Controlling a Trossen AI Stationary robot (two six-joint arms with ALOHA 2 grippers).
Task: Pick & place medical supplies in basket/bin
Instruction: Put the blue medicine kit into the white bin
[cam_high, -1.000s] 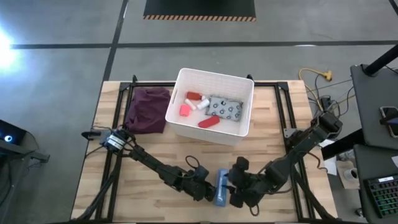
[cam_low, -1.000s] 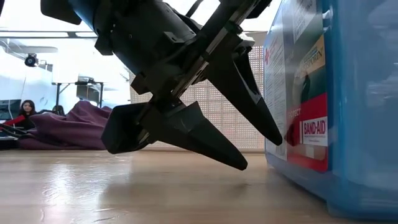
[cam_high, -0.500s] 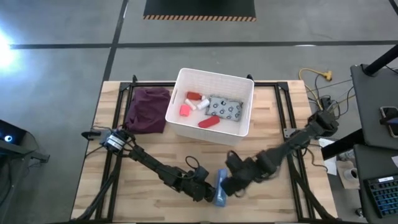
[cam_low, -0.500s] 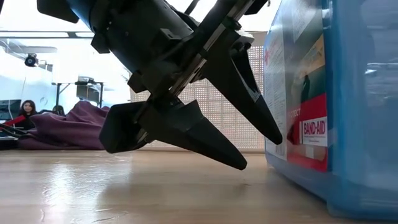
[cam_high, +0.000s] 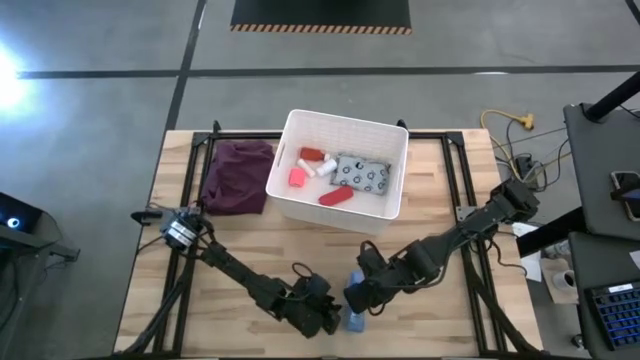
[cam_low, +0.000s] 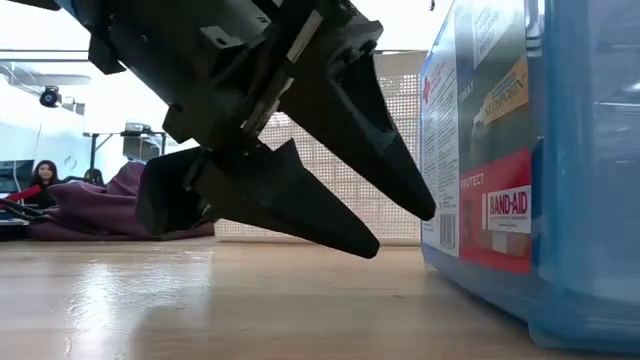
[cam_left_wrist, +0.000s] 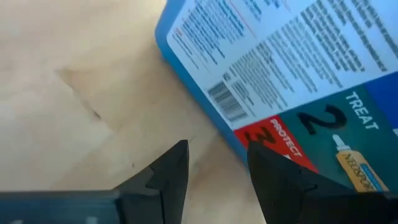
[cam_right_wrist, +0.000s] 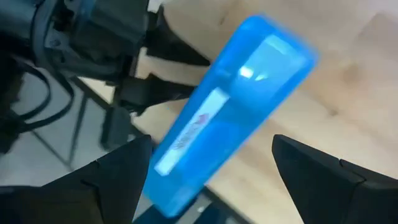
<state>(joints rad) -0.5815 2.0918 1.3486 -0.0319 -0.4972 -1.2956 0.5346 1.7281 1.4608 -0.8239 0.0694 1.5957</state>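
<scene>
right wrist view: first-aid box (cam_right_wrist: 230, 99) lies between the open right tool (cam_right_wrist: 211, 168) fingers, long axis toward one o'clock; left tool (cam_left_wrist: 214, 171), parted, beside it.

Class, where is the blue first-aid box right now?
In the high view the first-aid box stands on the table's near edge, between the left gripper and the open right gripper, well clear of the white bin.

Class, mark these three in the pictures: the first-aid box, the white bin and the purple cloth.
first-aid box (cam_right_wrist: 233, 102): right wrist view, on its blue lid.
white bin (cam_high: 340, 214): high view, on its near wall.
purple cloth (cam_high: 238, 175): high view, on its middle.
</scene>
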